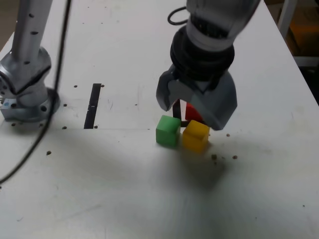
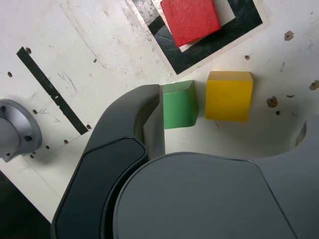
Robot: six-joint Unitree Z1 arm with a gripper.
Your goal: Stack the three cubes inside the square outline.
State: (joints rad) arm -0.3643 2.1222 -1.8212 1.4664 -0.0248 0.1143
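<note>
1. The fingers (image 2: 144, 107) stand apart, clamped on nothing; one overlaps the green cube (image 2: 180, 107) in the wrist view, though I cannot tell whether they touch.
2. If they descend here, that finger could land on the green cube or shove it, being so close.
3. The yellow cube (image 2: 228, 99) sits just beside the green, a narrow gap between; closing could catch both, or knock one aside.
4. The red cube (image 2: 190, 22) lies within the square outline (image 2: 219, 47), turned slightly against its frame. A low sweep might nudge this base, and an off-centre cube on top could topple.
5. All three look plain, matte and sharp-edged, alike in size; green and yellow rest on the counter (image 1: 114, 189) outside the thick black, white-centred frame.
</note>
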